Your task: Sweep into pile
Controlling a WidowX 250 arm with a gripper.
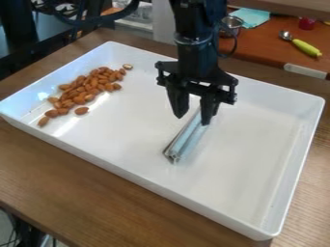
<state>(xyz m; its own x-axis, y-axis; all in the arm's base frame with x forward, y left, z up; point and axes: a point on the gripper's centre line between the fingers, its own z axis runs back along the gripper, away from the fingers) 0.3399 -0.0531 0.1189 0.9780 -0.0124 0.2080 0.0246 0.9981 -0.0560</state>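
One white tray (258, 159) bears many almonds (84, 89), upper left, and one silvery bar (187, 137), centre, near one gripper (192, 119), two fingers spread apart.

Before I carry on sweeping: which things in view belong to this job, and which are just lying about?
For the job:
- almonds
- white tray
- pale blue sweeping tool
- black two-finger gripper

Just lying about:
- spoon with yellow-green handle
- metal cup
- pale teal cloth
- small red object
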